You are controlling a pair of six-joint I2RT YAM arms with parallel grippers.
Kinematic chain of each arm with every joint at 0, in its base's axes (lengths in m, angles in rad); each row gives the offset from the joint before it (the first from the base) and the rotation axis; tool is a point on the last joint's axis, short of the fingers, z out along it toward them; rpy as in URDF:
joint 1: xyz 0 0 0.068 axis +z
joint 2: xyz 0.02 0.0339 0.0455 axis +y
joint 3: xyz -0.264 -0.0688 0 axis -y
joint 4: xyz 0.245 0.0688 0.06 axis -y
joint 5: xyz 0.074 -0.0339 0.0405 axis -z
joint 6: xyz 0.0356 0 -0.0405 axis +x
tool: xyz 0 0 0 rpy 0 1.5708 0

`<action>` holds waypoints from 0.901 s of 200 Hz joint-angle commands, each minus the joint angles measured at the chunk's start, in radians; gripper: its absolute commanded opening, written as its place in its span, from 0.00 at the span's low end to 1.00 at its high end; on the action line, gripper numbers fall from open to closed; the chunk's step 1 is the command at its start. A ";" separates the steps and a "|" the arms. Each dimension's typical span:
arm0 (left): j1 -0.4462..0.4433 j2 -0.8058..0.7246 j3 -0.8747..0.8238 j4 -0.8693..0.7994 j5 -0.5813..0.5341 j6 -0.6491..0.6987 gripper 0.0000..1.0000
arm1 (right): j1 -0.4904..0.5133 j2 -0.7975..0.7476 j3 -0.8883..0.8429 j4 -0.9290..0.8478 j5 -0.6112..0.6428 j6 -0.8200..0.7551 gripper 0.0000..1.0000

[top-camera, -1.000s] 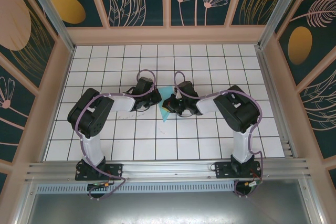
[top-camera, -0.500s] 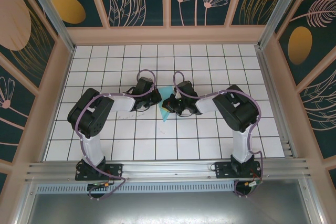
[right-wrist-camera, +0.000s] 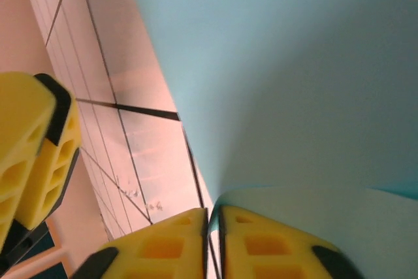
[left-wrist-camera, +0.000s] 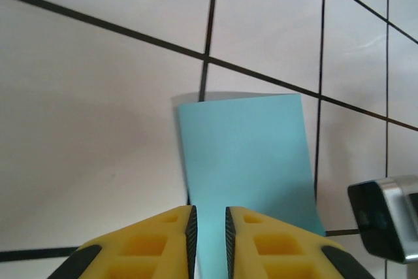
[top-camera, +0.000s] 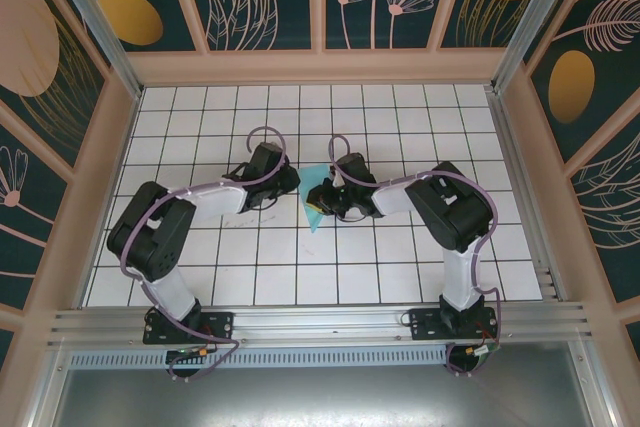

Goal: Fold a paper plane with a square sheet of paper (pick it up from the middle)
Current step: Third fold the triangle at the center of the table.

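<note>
The turquoise paper plane (top-camera: 316,215) lies as a pointed folded shape in the middle of the tiled table, its tip toward the near edge. My left gripper (top-camera: 290,184) sits just left of it. In the left wrist view its yellow fingers (left-wrist-camera: 163,240) stand a narrow gap apart, the flat paper (left-wrist-camera: 248,161) showing through and beyond the gap. My right gripper (top-camera: 322,199) is at the paper's right side. Its pads (right-wrist-camera: 248,240) are nearly together with a raised edge of the paper (right-wrist-camera: 294,83) between them.
White tiled table (top-camera: 420,267) with black grid lines, walled by a wooden frame and patterned panels. A metal rail (top-camera: 320,322) runs along the near edge by the arm bases. The left gripper's yellow finger (right-wrist-camera: 32,155) appears at the left of the right wrist view.
The left arm has swung its elbow out to the left and drawn its gripper back from the paper, its jaws parting. The right gripper has stayed at the paper.
</note>
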 commanded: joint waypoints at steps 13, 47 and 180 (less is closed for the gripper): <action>0.007 -0.057 -0.047 -0.001 0.005 -0.033 0.20 | 0.005 0.021 0.002 -0.059 0.036 -0.013 0.23; 0.007 -0.073 -0.082 0.041 0.072 -0.045 0.18 | 0.006 0.019 -0.001 -0.062 0.039 -0.010 0.27; 0.006 -0.017 -0.118 0.163 0.239 -0.063 0.06 | 0.006 0.010 -0.013 -0.102 0.073 -0.026 0.01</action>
